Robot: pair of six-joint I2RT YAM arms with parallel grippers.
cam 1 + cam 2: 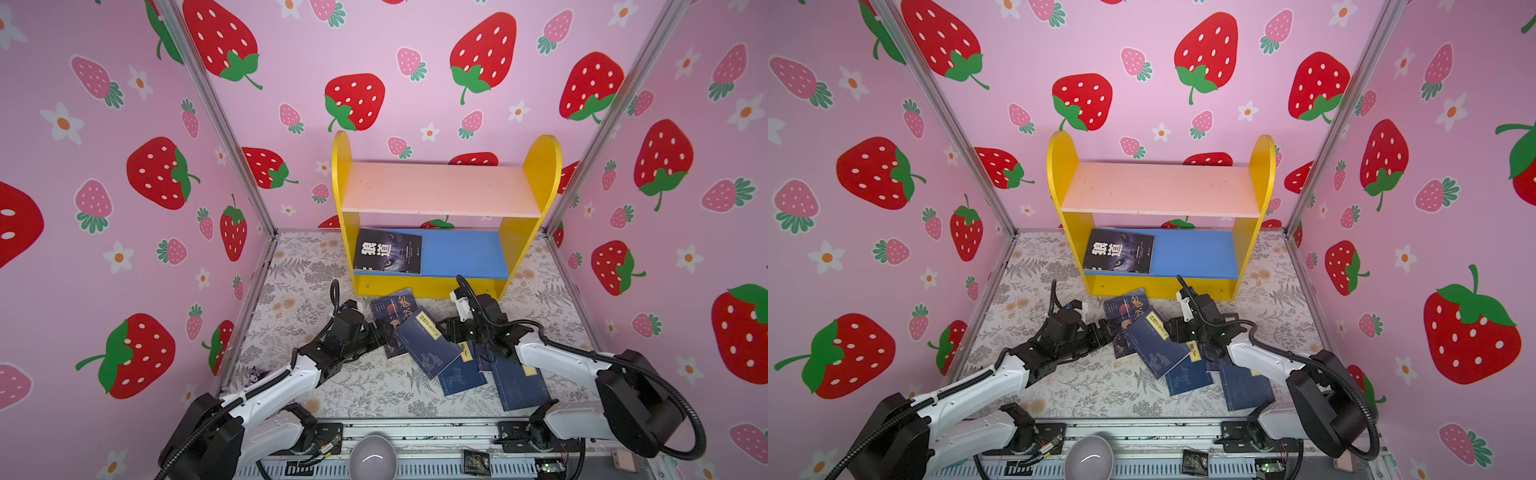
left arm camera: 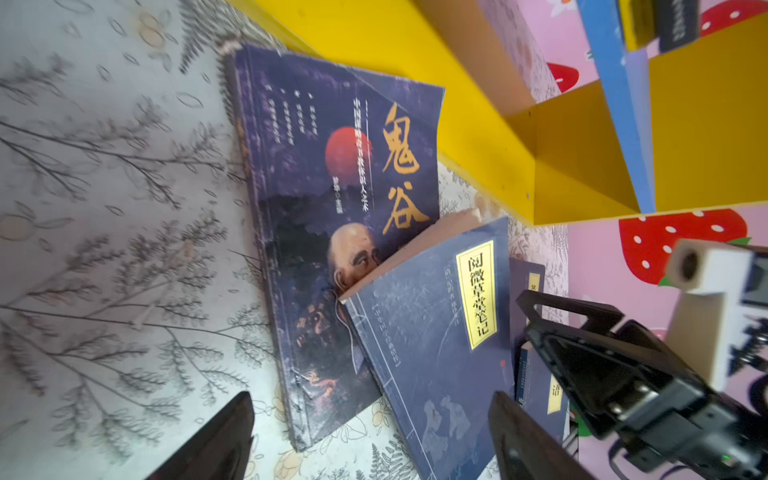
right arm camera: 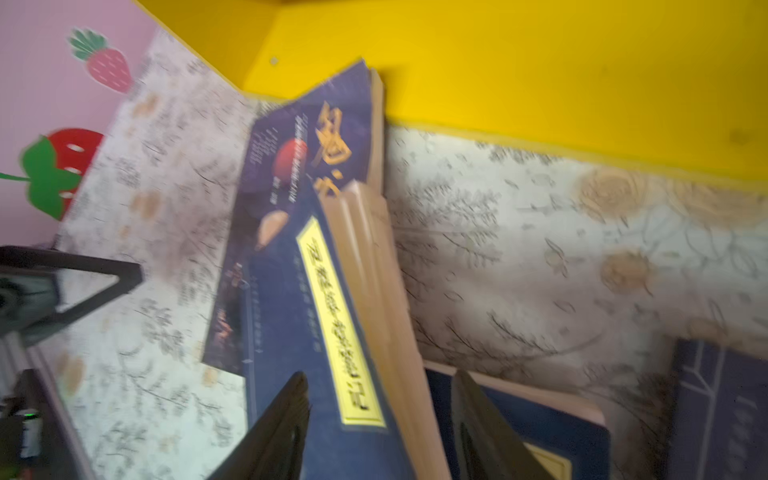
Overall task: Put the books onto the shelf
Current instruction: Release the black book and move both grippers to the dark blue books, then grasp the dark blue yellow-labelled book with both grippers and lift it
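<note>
Before shelf (image 1: 436, 187), navy book (image 1: 424, 347) lies diagonal, label (image 1: 429, 327) shelfward; left claw (image 2: 372, 399) spread; right claw (image 3: 380, 376) astride its edge, grip unclear.

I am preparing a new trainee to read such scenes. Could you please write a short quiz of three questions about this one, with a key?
1. True or false: the black book lies on the table.
2. Where do the navy books lie? A) on the shelf B) on the table, in front of the shelf C) in the left gripper
3. Are the left gripper's jaws open or shut?
Key: 1. False: it lies on the shelf's blue lower board. 2. B. 3. Open.
</note>
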